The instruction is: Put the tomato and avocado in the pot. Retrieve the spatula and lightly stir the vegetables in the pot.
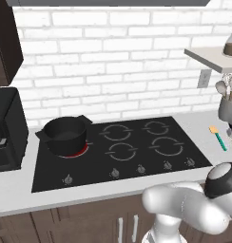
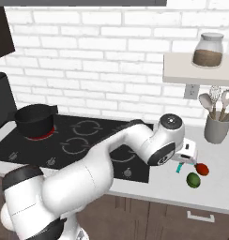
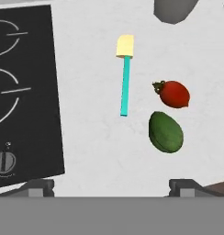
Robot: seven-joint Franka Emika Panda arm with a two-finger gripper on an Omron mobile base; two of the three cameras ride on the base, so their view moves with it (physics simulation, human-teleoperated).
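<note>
The red tomato (image 3: 174, 93) and the dark green avocado (image 3: 165, 131) lie side by side on the pale counter, right of the cooktop. Just left of them lies the spatula (image 3: 125, 78), with a teal handle and a pale yellow blade. My gripper (image 3: 111, 186) hovers above this group, open, with nothing between its fingers. From the right base view, the gripper (image 2: 186, 159) hangs just over the tomato (image 2: 202, 169) and avocado (image 2: 194, 180). The black pot (image 1: 65, 133) stands far to the left on a glowing red burner, with nothing visible inside it. The spatula (image 1: 217, 137) also shows in the left base view.
The black cooktop (image 1: 137, 147) lies between the pot and the vegetables. A grey utensil holder (image 2: 216, 126) stands on the counter behind them, under a shelf (image 2: 198, 70) with a jar (image 2: 208, 49). A black countertop oven (image 1: 6, 128) sits left of the pot.
</note>
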